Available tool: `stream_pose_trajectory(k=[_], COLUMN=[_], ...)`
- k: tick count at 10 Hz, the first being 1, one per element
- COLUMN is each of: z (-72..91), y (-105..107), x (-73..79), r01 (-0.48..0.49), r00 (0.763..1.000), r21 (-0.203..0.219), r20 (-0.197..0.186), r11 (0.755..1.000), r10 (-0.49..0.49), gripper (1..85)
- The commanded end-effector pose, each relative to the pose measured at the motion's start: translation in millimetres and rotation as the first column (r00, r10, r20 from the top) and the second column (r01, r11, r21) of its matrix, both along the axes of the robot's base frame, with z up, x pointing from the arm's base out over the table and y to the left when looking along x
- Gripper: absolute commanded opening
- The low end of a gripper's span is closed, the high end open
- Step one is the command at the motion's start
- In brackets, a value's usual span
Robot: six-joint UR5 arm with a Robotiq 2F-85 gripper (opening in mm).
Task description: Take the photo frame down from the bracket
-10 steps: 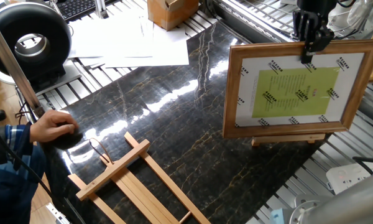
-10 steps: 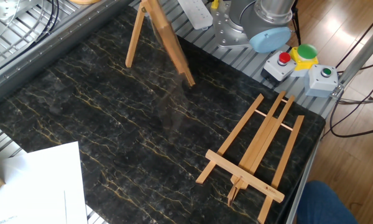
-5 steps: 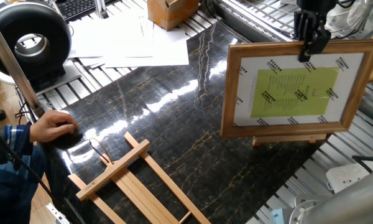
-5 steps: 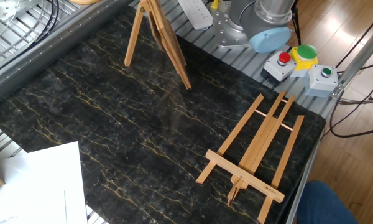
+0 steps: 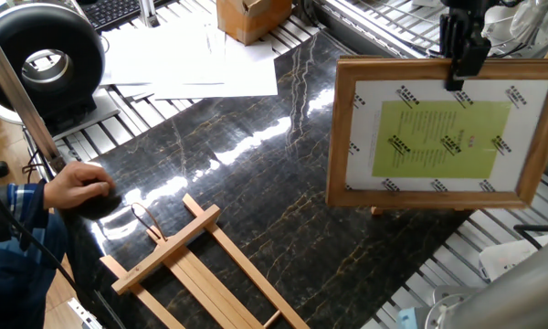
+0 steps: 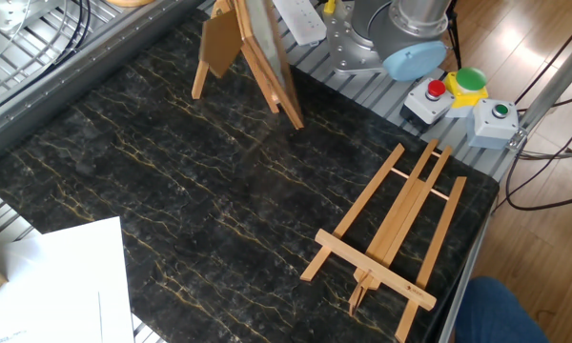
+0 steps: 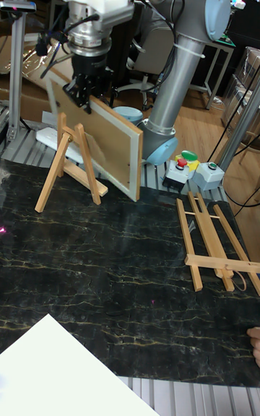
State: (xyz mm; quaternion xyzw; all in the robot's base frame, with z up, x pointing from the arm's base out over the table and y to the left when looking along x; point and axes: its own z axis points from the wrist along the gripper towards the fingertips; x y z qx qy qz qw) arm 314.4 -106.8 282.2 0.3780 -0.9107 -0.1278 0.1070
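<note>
The photo frame point(image 5: 443, 132), light wood with a white mat and a yellow-green sheet, hangs in the air, tilted slightly. My gripper point(image 5: 458, 75) is shut on the middle of its top edge. In the tall fixed view the gripper point(image 7: 80, 97) pinches the frame's brown back point(image 7: 112, 149), and the frame's lower edge is off the ledge of the bracket point(image 7: 68, 163). That small A-shaped bracket stands just behind the frame; only a sliver of the bracket point(image 5: 377, 211) shows under the frame. From the other side I see the bracket's leg point(image 6: 199, 69) and the frame's back point(image 6: 221, 43).
A longer slatted easel point(image 5: 201, 265) lies flat on the dark marble top point(image 6: 172, 191). A person's hand point(image 5: 78, 183) rests at the table's left edge. White papers point(image 5: 192, 64), a cardboard box point(image 5: 251, 16) and button boxes point(image 6: 458, 90) sit around the edges.
The photo frame has risen and shifted right, its bottom edge lifting off the bracket's ledge. The gripper keeps its hold on the top edge. The flat easel and the hand have not moved.
</note>
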Motion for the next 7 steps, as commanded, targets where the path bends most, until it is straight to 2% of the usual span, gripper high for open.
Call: stream_pose_trajectory(k=[1, 4, 6, 7], z=[21.2, 25.5, 26.2, 24.6], y=[44, 95, 121, 134], x=[3.9, 35.7, 58.5, 74.7], r01=[0.117, 0.191, 0.220, 0.238], r00=[0.992, 0.981, 0.976, 0.971], r21=[0.029, 0.027, 0.024, 0.026], r20=[-0.041, -0.029, -0.003, 0.019], r11=[0.993, 0.981, 0.975, 0.971], r10=[-0.115, -0.190, -0.220, -0.238], gripper=[1.0, 1.0, 1.0, 1.0])
